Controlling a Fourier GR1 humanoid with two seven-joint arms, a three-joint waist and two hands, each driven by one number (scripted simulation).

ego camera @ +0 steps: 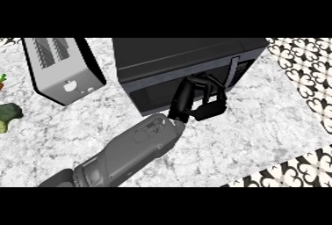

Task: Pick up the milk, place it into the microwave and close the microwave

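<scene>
Reaching up from the lower left of the head view, one grey forearm carried its black hand [202, 102] against the front of the microwave [185, 57], which stood at the back of the marble counter [259, 132]. Which arm it was could not be settled from the view. The fingers were bent toward the microwave's door [156, 90], close by the vertical handle [231, 70], but whether they held anything could not be told, dark hand on dark door. The door appeared flush with the body, so the closing step looked done or nearly so. The milk was nowhere on the counter; likely it sat inside, though that was a guess. A silver toaster [62, 66] stood left of the microwave, and broccoli [9, 112] lay at the left edge. No second hand showed.
</scene>
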